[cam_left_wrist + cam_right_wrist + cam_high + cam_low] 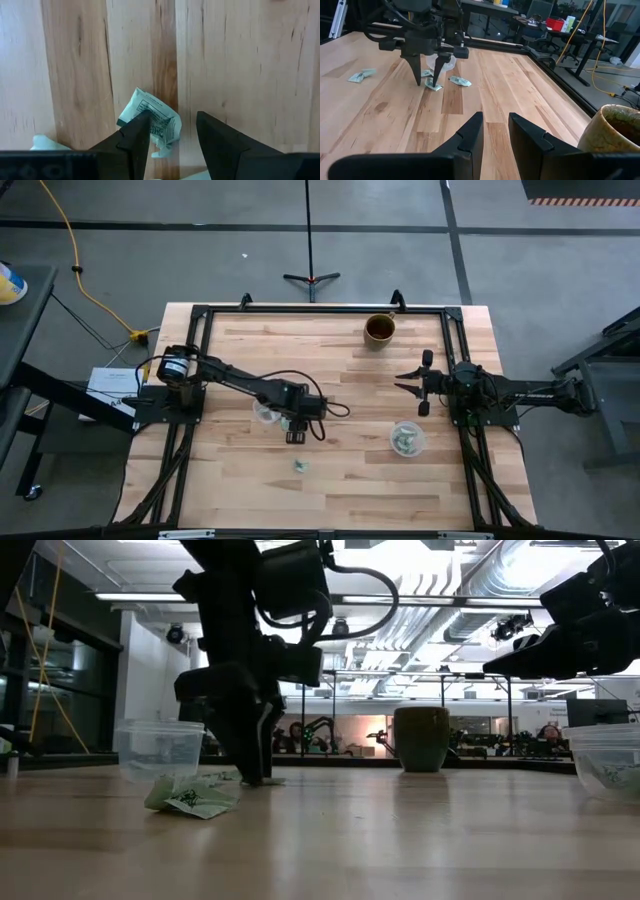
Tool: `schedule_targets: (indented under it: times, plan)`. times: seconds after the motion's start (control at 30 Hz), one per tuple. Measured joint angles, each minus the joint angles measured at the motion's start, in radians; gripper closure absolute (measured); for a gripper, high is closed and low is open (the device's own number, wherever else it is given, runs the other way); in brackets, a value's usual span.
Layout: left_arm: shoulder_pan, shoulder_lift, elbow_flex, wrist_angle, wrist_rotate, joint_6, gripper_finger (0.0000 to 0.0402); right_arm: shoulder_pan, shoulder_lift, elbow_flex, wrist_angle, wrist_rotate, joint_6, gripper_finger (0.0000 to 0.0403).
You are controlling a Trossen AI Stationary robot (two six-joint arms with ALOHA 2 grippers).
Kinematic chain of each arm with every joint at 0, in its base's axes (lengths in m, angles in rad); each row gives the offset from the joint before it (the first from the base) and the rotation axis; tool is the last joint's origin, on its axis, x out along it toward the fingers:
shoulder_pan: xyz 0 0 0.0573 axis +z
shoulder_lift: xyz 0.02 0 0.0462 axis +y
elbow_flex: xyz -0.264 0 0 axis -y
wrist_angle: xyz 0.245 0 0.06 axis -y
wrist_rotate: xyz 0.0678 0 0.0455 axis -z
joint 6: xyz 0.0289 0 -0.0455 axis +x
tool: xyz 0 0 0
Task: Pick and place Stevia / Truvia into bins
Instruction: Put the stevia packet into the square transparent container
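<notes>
From above, the left pincer [296, 432] is down at the middle of the desk [340, 490], just beside a clear cup [266, 413]; one sachet [299, 466] lies apart, nearer the front edge, and the second clear cup [407, 439], with some sachets in it, stands near the right arm, whose right pincer [412, 383] waits with fingers spread, not far from the brown cup [379, 329]. At desk height, the left fingers reach the wood, next to a crumpled green sachet [190, 796], with the clear cup [158, 750] behind it. The left wrist camera shows the fingers partly open, one on each side of a crumpled sachet [152, 120] but not closed on it. The right wrist camera shows the same: fingers astride a sachet [433, 86], others near. I judge the step is grasping; next the fingers must close, then lift toward the near cup.
</notes>
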Motion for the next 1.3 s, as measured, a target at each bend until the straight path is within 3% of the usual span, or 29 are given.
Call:
schedule_targets:
  times: [0.2,0.53,0.7,1.03,1.3]
  plan:
    - [0.000,-0.004,-0.020,0.030,-0.007,0.007,0.0234,0.000,0.000,0.000,0.000,0.000,0.000,0.0320]
    - [0.000,-0.004,-0.024,0.056,-0.011,0.017,0.0380,0.000,0.000,0.000,0.000,0.000,0.000,0.0320]
    - [0.000,0.002,0.014,-0.007,-0.036,0.033,0.0367,0.000,0.000,0.000,0.000,-0.001,0.000,0.0320]
    - [0.000,0.001,0.270,-0.427,-0.109,0.040,0.0379,0.000,0.000,0.000,0.000,-0.001,0.000,0.0320]
    - [0.000,-0.002,0.329,-0.730,-0.181,-0.119,0.0359,0.000,0.000,0.000,0.000,-0.001,0.000,0.0320]
